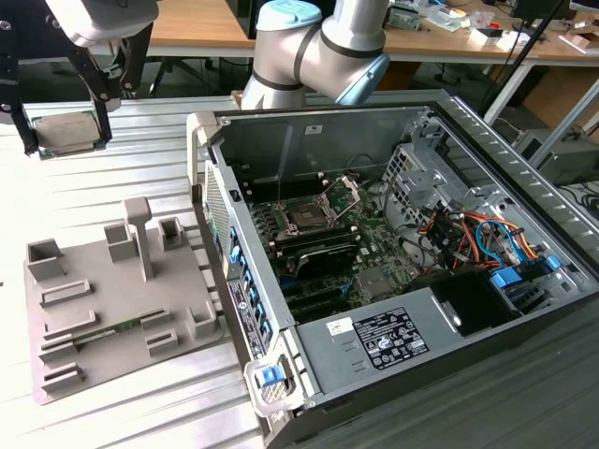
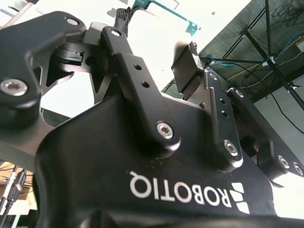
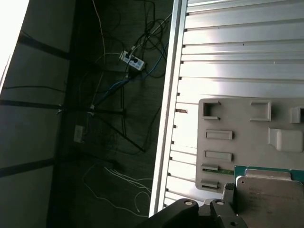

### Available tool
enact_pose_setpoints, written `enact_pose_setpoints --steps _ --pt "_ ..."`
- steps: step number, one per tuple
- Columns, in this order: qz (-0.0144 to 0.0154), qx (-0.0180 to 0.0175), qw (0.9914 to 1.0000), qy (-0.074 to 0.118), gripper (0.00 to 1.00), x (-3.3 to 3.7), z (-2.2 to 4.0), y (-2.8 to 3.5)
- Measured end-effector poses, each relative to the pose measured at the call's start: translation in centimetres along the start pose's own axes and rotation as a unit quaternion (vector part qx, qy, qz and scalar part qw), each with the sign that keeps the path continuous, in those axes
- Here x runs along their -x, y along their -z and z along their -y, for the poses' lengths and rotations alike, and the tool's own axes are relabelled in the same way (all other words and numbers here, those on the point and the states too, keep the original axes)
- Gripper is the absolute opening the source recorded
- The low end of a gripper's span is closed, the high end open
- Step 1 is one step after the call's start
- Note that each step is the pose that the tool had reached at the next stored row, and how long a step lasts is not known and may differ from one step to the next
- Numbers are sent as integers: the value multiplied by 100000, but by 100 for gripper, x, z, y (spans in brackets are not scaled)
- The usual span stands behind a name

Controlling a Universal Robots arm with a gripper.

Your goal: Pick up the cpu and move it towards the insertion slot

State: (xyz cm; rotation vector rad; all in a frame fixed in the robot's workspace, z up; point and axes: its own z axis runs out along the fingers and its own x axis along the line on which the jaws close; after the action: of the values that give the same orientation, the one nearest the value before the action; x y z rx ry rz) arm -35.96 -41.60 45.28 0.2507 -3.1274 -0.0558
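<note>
The cpu [image 1: 69,129], a flat square chip with a silvery face and a green rim, hangs above the ribbed table at the exterior view's far left. My gripper [image 1: 67,135] is shut on it, one black finger [image 1: 26,131] at each side. The first wrist view shows the cpu [image 3: 268,192] close up beside a fingertip [image 3: 228,202], with the grey fixture plate [image 3: 247,137] behind it. The insertion slot [image 1: 307,214], a dark square socket in a silver frame, lies inside the open computer case to the exterior view's right. Its retaining bracket [image 1: 347,191] stands raised.
The grey fixture plate [image 1: 112,299] with upright posts lies on the table below the gripper. The case wall [image 1: 211,178] rises between the gripper and the socket. Cables and drive cages [image 1: 468,234] crowd the case's right half. The arm's blue-capped joints [image 1: 318,47] stand behind the case.
</note>
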Motion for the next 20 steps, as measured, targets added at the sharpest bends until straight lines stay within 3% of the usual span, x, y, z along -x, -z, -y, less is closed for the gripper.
enact_pose_setpoints --steps 20 --pt "3 1 100000 1 55 103 17 -1"
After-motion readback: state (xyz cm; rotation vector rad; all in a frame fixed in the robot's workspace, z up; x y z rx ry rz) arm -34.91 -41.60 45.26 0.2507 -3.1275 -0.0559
